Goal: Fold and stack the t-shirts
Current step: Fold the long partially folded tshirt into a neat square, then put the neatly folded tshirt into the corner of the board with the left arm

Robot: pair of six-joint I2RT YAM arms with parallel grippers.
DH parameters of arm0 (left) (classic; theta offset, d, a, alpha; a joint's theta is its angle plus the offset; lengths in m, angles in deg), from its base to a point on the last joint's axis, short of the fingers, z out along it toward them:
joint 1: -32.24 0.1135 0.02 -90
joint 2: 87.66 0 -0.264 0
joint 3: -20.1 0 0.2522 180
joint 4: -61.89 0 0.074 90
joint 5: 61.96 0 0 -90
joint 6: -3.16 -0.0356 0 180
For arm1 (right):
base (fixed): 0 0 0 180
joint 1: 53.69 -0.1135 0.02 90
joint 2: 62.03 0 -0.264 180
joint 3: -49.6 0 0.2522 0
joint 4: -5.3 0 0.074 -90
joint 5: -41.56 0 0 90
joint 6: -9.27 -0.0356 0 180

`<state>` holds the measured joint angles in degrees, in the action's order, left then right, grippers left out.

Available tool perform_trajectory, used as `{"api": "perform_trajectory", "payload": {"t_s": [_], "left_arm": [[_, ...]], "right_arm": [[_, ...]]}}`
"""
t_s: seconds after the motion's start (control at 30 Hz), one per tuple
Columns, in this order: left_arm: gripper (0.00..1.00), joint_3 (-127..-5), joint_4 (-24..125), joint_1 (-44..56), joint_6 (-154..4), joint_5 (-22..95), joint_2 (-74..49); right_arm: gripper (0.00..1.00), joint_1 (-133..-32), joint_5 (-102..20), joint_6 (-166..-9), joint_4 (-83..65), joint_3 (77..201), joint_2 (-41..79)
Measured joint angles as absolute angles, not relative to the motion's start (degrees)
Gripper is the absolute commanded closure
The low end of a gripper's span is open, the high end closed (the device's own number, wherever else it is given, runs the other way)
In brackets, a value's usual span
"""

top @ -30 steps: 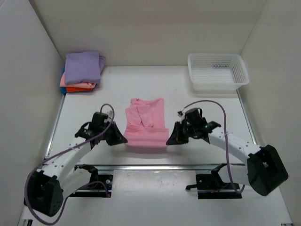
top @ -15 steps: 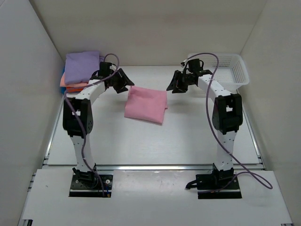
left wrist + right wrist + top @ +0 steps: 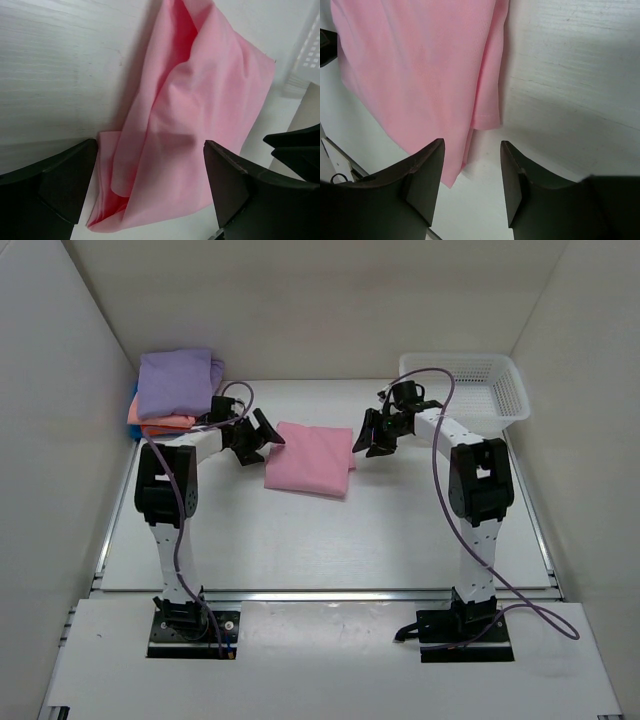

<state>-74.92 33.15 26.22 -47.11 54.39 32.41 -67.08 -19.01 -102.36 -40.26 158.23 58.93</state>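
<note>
Looking over the feeds, I have the pink t-shirt (image 3: 310, 460) lying folded on the table (image 3: 400, 510), a little toward the back, with the left gripper (image 3: 265, 435) just off its left edge and the right gripper (image 3: 362, 437) just off its right edge. The left has its jaws spread wide, the right is about half open and still opening, and both carry nothing. My worry is the fold itself. On the left wrist view the cloth bulges along a soft crease, and the layers splay apart at the near corner. On the right wrist view the edge layers sit uneven. If I close on only the top layer, I expect the shirt to fall open as it lifts. A pinch that is too shallow could also let one side slip, so the bundle sags and twists. The finished pile sits at the back left corner, a lavender t-shirt (image 3: 175, 382) over a salmon t-shirt (image 3: 150, 418) and an orange t-shirt (image 3: 160, 429). The left arm works close to it, so a careless swing could shove that pile askew. The white mesh basket (image 3: 465, 390) stands near the right arm, and I would keep the elbow off it.
</note>
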Motion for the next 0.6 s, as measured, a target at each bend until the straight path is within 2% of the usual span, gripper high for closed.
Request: {"api": "perform_trajectory", "payload": {"t_s": [0.23, 0.27, 0.3, 0.37, 0.4, 0.43, 0.47, 0.6], "left_arm": [[0.02, -80.88, 25.78, 21.19, -52.21, 48.09, 34.16], [0.05, -82.43, 23.92, 20.30, -53.17, 46.06, 34.68], [0.11, -83.72, 22.09, 19.49, -54.11, 43.92, 35.08], [0.36, -85.41, 19.18, 18.26, -55.37, 40.58, 35.69], [0.64, -85.89, 17.94, 17.63, -56.12, 39.22, 35.99], [0.96, -86.13, 16.97, 17.24, -56.25, 38.59, 36.28], [1.00, -86.28, 15.97, 16.91, -56.71, 38.00, 36.65], [1.00, -89.28, 12.23, 16.71, -59.18, 35.66, 37.87]], "right_arm": [[0.54, -67.84, -19.56, -102.55, -38.16, 156.88, 59.15], [0.54, -67.88, -19.56, -102.79, -36.91, 155.37, 58.69], [0.54, -67.86, -19.47, -103.06, -36.06, 153.53, 58.04], [0.54, -67.82, -19.32, -103.62, -35.36, 150.17, 56.55], [0.54, -67.82, -19.23, -103.89, -35.05, 148.77, 55.85], [0.53, -67.73, -19.19, -104.21, -34.92, 147.54, 55.13], [0.53, -67.60, -19.17, -104.52, -34.86, 146.54, 54.41], [0.54, -66.68, -19.01, -104.89, -34.03, 144.05, 51.07]]}}
